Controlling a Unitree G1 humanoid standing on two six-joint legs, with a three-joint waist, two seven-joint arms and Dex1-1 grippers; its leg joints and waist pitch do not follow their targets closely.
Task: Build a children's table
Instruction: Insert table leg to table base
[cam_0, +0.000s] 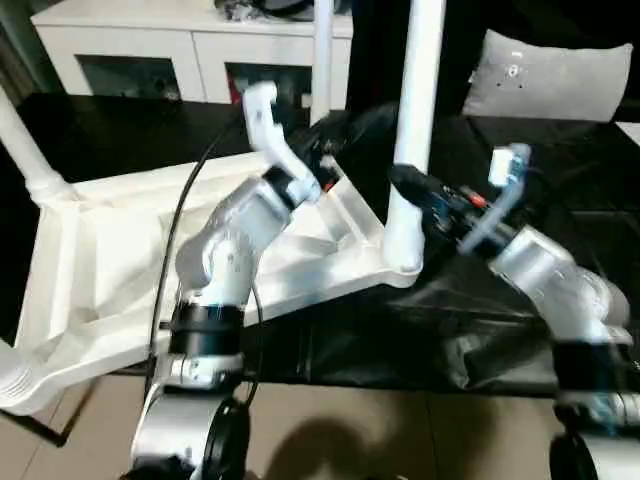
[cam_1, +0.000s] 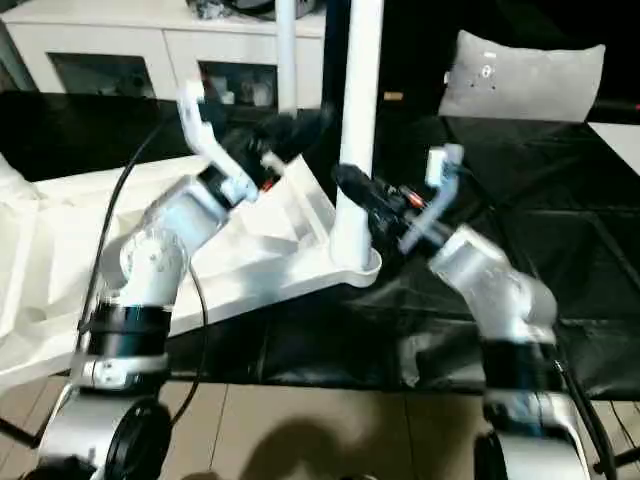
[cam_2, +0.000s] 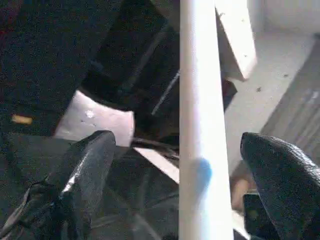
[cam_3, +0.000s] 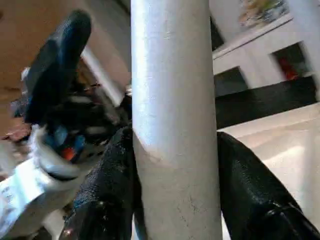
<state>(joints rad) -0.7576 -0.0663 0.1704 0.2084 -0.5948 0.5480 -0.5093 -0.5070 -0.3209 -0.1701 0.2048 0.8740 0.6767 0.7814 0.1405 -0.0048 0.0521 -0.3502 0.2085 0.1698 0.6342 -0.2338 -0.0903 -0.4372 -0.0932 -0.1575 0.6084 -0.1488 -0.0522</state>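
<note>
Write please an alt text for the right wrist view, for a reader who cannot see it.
The right gripper is shut on a thick white leg, one black finger pressed on each side of the tube. Beside it the left gripper shows, and behind lie the white tabletop and a white cabinet.

- One white plastic rectangular tabletop (cam_0: 110, 270), lying ribbed underside up.
- Four long white tube legs on the tabletop: two standing at its far-right corners (cam_0: 413, 130) (cam_0: 322, 60), two at its left corners (cam_0: 25, 150) (cam_0: 15, 375).
- One white cabinet (cam_0: 190, 40) behind the tabletop.
- One grey cushion (cam_0: 550, 80) beyond the tabletop's right end.
</note>
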